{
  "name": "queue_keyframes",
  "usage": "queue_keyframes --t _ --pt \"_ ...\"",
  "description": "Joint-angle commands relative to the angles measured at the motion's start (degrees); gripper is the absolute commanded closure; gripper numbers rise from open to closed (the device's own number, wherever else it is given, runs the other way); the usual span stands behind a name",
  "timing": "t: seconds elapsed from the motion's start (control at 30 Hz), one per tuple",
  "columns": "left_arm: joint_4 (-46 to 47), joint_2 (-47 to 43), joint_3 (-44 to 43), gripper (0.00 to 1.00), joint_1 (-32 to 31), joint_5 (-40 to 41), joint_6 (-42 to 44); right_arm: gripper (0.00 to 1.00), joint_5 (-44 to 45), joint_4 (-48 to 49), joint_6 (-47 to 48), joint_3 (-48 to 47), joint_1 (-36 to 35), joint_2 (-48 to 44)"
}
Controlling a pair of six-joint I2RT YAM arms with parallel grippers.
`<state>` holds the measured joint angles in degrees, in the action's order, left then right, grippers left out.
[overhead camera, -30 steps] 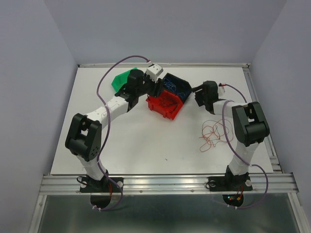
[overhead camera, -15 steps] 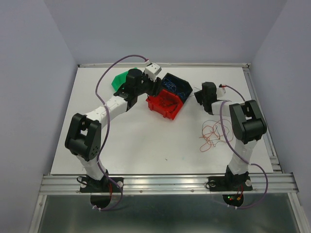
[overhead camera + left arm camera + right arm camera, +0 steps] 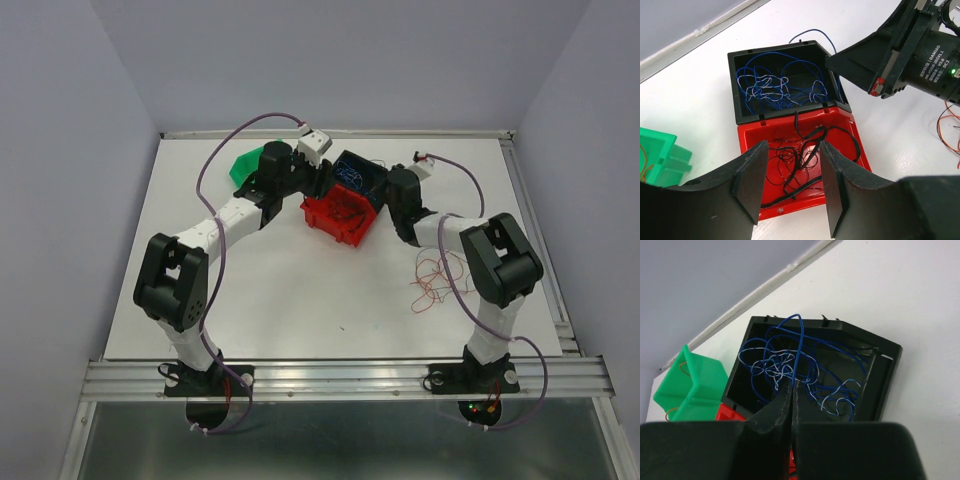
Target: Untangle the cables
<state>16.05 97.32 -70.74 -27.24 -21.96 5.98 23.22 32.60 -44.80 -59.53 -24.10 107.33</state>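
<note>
Blue cables (image 3: 775, 85) lie tangled in a black bin (image 3: 733, 85). Black cables (image 3: 805, 150) fill the red bin (image 3: 790, 207) in front of it. My left gripper (image 3: 790, 185) hangs open well above the red bin, nothing between its fingers. My right gripper (image 3: 792, 384) is shut at the black bin's (image 3: 890, 375) rim, with one blue cable (image 3: 799, 350) rising in a loop from its fingertips. From above, the right gripper (image 3: 388, 190) sits at the right side of the black bin (image 3: 362, 172). Orange-brown cables (image 3: 440, 275) lie loose on the table.
A green bin (image 3: 245, 165) stands at the back left behind the left arm, with an orange wire in it in the right wrist view. The red bin (image 3: 340, 215) touches the black one. The orange-brown tangle lies under the right arm's forearm.
The right gripper has shut and swung left to the black bin, now pinching a blue cable. The left arm has barely moved.
</note>
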Motion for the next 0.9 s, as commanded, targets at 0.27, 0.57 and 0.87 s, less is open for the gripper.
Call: queue_keyframes --t 0.27,0.57,0.87 --pt "2.1 -1.1 -1.6 0.44 0.1 -1.5 -0.2 1.00 -6.3 3.4 12.4 -7.6 -1.7 5.4" --pt "2.1 -1.2 -1.5 0.44 0.1 -1.8 0.0 0.99 -11.2 -8.5 14.6 -16.6 -1.0 10.5" --pt "2.0 -1.3 -1.5 0.44 0.1 -1.9 -0.1 0.62 -9.0 -14.3 16.5 -19.5 -1.1 8.3"
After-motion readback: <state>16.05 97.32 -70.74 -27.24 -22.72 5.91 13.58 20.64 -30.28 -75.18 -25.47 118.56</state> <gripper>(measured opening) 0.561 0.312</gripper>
